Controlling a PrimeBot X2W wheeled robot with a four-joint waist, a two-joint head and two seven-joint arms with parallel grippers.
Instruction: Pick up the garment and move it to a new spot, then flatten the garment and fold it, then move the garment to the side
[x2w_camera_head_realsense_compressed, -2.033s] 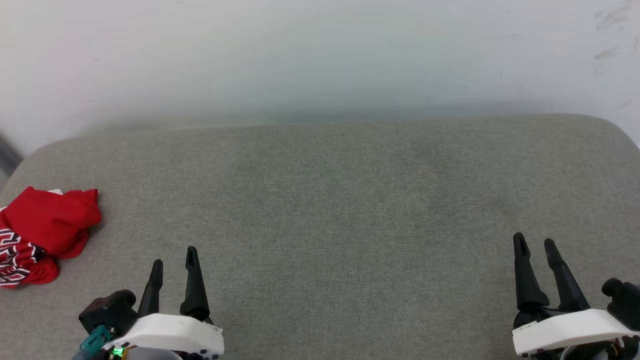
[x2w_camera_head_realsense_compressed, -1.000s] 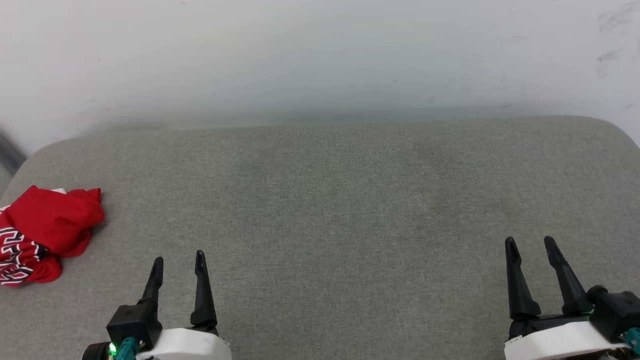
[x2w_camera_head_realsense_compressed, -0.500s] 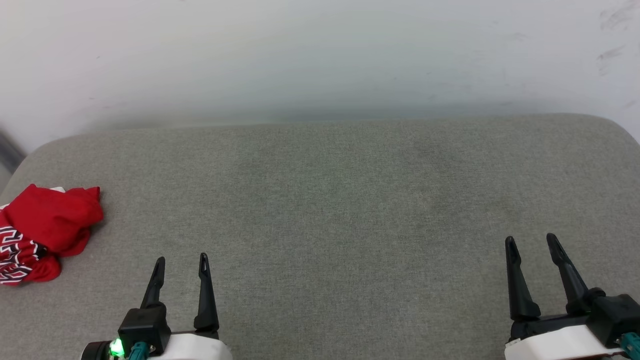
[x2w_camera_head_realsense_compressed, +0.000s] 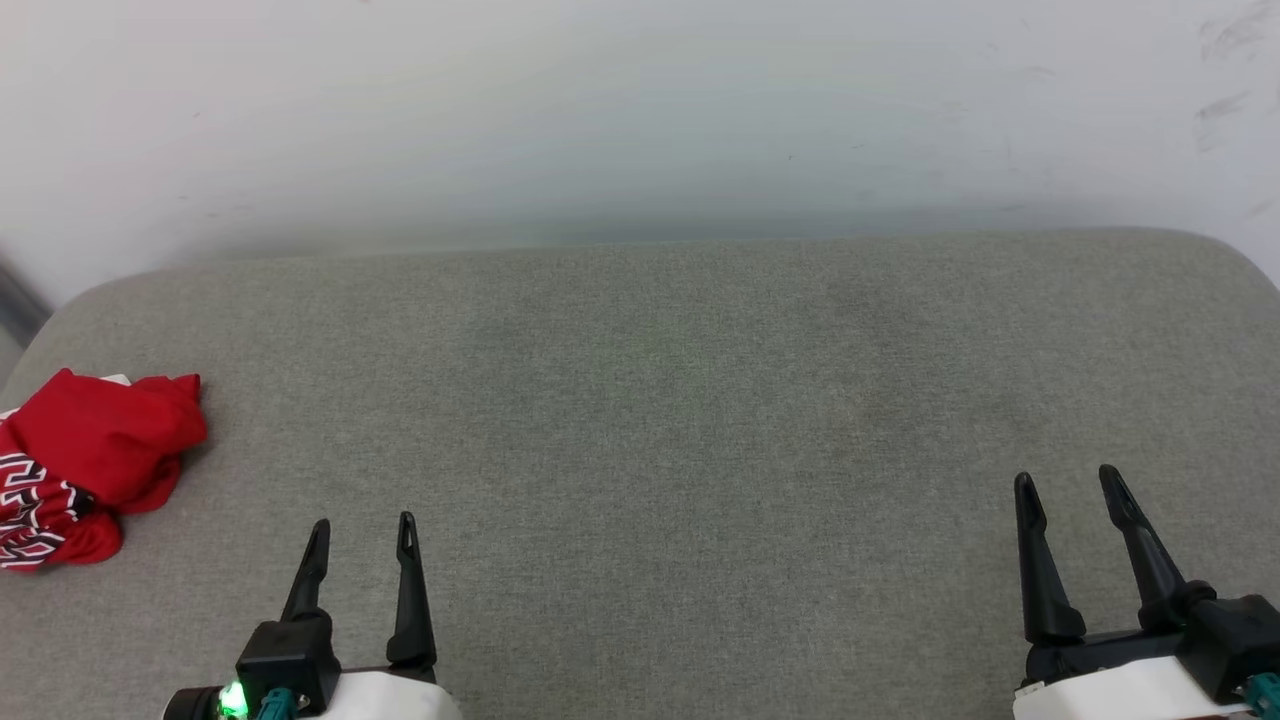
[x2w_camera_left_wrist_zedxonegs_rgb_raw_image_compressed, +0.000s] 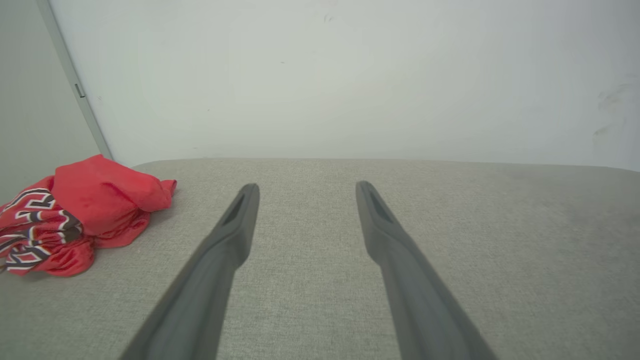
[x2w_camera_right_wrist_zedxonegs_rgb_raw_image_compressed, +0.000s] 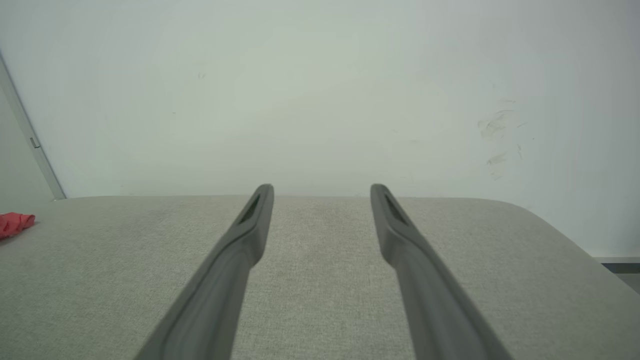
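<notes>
**STATUS: BOTH GRIPPERS OPEN, NO LOAD; GARMENT AT LEFT EDGE OF CUSHION**

1. Near field, L side. The left gripper (x2w_camera_head_realsense_compressed: 363, 522) sits at the lower left of the head view, fingers pointing up-frame. Its jaws are spread wide w/ nothing between them, and bare fabric shows in the gap. A green LED (x2w_camera_head_realsense_compressed: 232, 698) is lit on the black block at its wrist.

2. Near field, R side. The right gripper (x2w_camera_head_realsense_compressed: 1066, 476) sits at the lower right, fingers pointing up-frame w/ a slight lean to the left. Its jaws are spread wide, nothing held. The two grippers are well apart.

3. Work surface. A grey woven cushion (x2w_camera_head_realsense_compressed: 650, 420) w/ rounded far corners lies under both grippers. The fingertips hover over it.

4. Task item. The garment (x2w_camera_head_realsense_compressed: 90, 450) lies bunched in a heap at the cushion's left edge, partly cut off by the frame.
   - Upper part is plain red; lower part shows a black-and-white pattern on red.
   - Position: left of the left gripper and farther out, apart from it, no contact.
   - In the right wrist view a red tip of it shows at the far left edge, well apart from that gripper's fingers.

5. Far field. A pale wall (x2w_camera_head_realsense_compressed: 640, 100) rises directly behind the cushion's far edge.
   - Dark scuff marks (x2w_camera_head_realsense_compressed: 1225, 60) show at upper right.
   - In the left wrist view a grey strip (x2w_camera_left_wrist_zedxonegs_rgb_raw_image_compressed: 75, 85) runs up the wall behind the garment.
</notes>
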